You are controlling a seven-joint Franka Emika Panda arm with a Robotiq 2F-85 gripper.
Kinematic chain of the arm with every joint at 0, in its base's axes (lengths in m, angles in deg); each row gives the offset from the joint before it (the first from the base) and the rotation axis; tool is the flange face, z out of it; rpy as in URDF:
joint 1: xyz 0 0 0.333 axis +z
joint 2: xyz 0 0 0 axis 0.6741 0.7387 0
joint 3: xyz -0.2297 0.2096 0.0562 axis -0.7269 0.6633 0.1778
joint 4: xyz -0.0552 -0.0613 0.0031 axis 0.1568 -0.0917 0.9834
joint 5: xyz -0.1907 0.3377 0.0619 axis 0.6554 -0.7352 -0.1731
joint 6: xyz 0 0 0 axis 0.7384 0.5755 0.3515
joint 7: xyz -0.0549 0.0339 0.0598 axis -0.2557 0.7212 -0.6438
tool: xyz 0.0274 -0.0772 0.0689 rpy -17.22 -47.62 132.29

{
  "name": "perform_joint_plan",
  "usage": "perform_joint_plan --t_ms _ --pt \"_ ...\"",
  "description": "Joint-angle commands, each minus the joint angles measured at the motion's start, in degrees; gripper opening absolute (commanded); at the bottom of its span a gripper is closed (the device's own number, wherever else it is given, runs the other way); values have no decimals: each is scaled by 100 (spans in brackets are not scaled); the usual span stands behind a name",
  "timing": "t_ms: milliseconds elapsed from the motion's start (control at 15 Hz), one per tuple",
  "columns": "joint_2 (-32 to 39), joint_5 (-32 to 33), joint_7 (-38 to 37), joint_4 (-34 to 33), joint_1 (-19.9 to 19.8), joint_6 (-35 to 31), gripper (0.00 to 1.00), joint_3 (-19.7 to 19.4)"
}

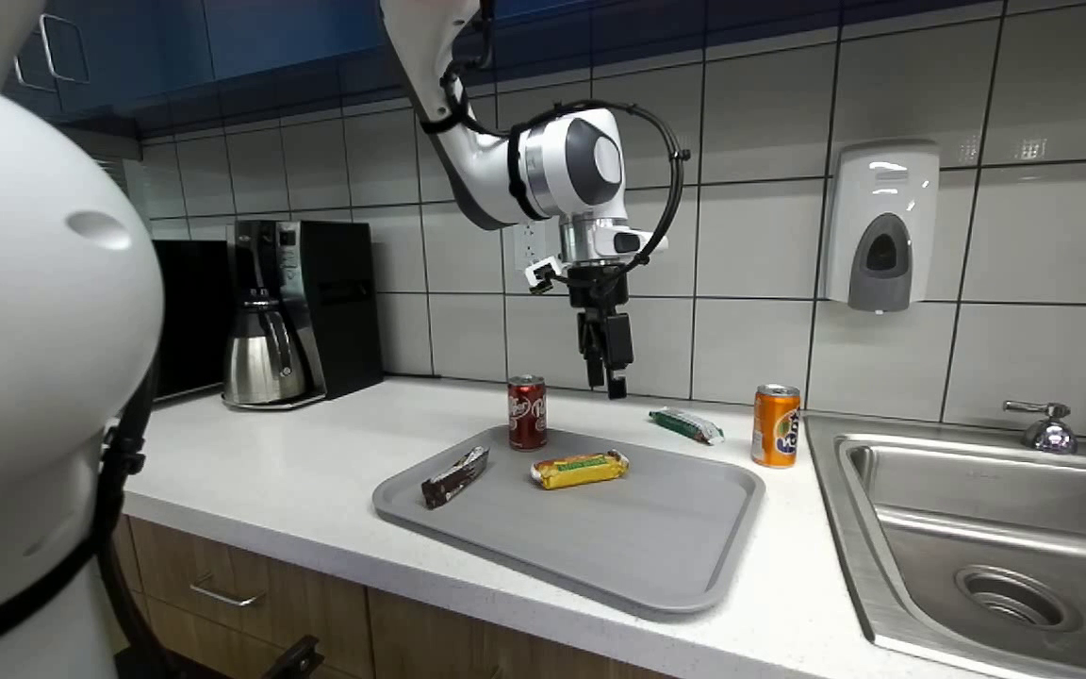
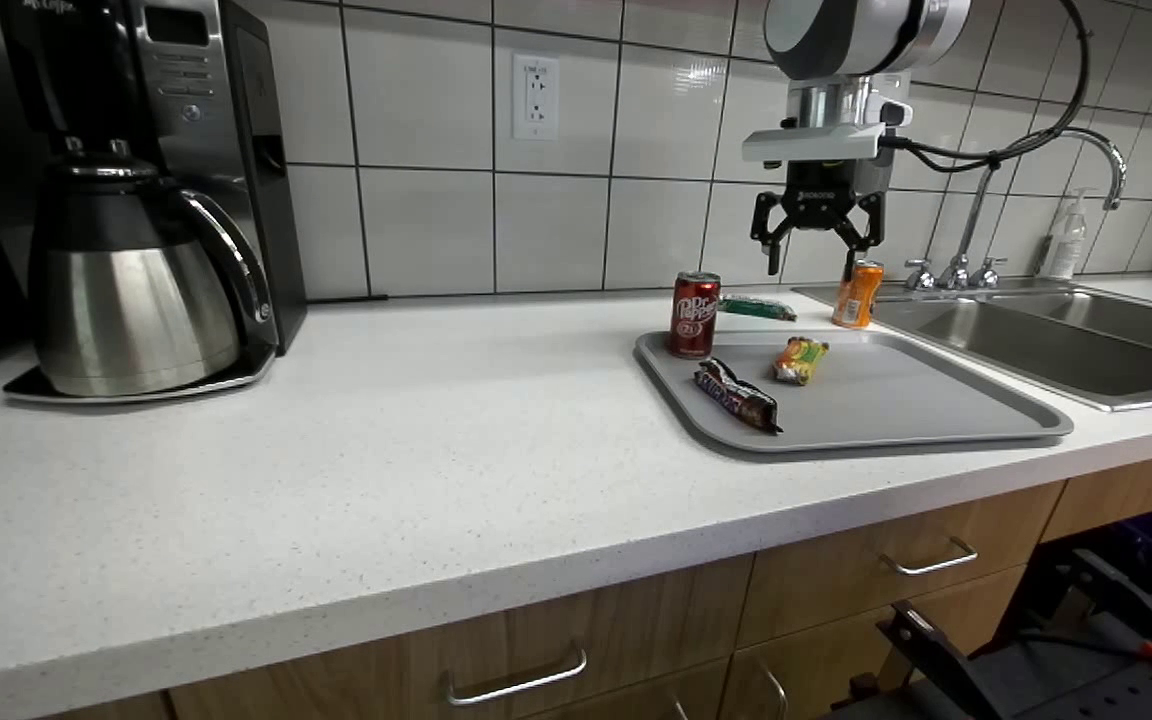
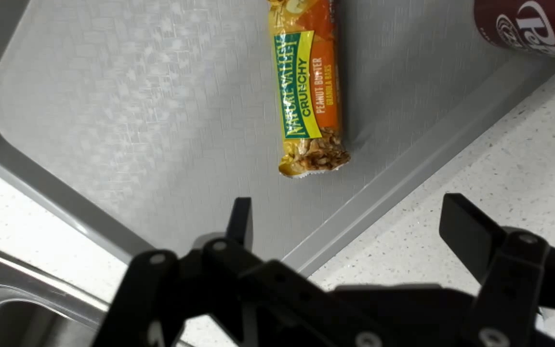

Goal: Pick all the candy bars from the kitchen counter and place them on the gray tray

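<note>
The green candy bar (image 1: pixel 687 424) lies on the white kitchen counter (image 1: pixel 270 453) behind the gray tray (image 1: pixel 618 547); it also shows in an exterior view (image 2: pixel 758 308). The yellow bar (image 1: pixel 581 470) and the dark bar (image 1: pixel 455 477) lie on the tray. The yellow bar also shows in the wrist view (image 3: pixel 306 86); the dark one is out of that view. My gripper (image 1: pixel 606 382) is open and empty, raised above the tray's back edge. In the wrist view the gripper (image 3: pixel 347 212) has its fingers wide apart over tray rim and counter. The green bar is not clearly visible there.
A dark-red can (image 2: pixel 693 315) stands upright at the tray's back corner, near the dark bar. An orange can (image 1: pixel 776 424) stands between tray and steel sink (image 1: pixel 1005 528). The tiled wall (image 1: pixel 760 236) rises close behind the gripper. A coffee maker (image 2: pixel 136 270) stands farther along.
</note>
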Motion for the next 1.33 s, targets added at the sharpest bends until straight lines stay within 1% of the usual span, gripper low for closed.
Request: perform_joint_plan --t_ms 0,333,600,867,1267 --pt "-1 9 -3 -8 -37 11 100 36" --pt "-34 -16 -30 52 -52 -102 100 21" --pt "218 -37 -375 -178 -82 -341 100 -82" --pt "631 -73 -668 -632 -126 -488 100 -231" --pt "1384 -357 -1222 -1642 -132 -294 100 -335"
